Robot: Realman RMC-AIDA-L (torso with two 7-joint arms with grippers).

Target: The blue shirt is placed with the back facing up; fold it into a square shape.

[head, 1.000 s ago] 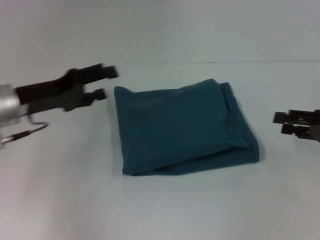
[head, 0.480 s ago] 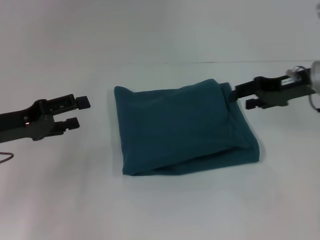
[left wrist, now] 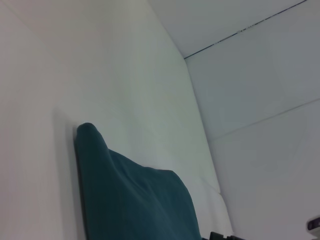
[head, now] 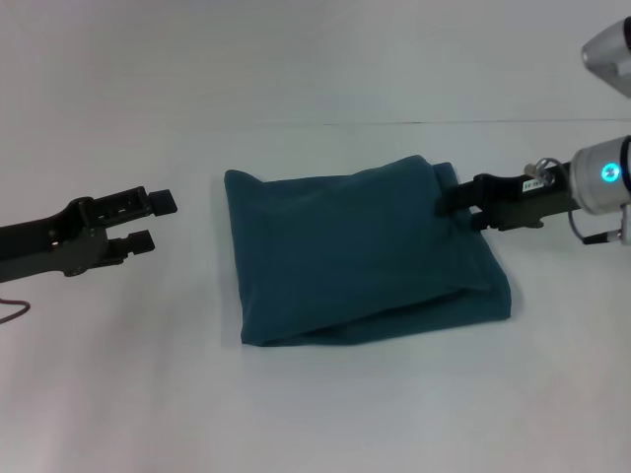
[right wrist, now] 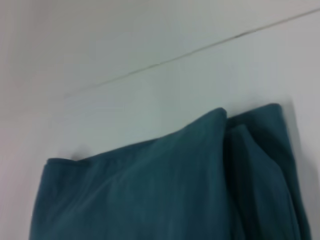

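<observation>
While blue shirt [head: 360, 251] lies folded near-square, right gripper [head: 449, 200] meets far right corner, likely to tidy it, grip unclear; left gripper [head: 156, 221] waits apart, parted, empty

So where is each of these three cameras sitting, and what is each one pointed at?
Head view: on the robot's head, looking forward and down at the folded blue shirt on the white table; shows the left gripper off the shirt's left and the right gripper at its far right corner.
Left wrist view: on the left arm, looking across the table at the shirt's left edge; none of that arm shows.
Right wrist view: on the right arm, close over the shirt's far edge; no fingers show.
All three share the shirt.
</observation>
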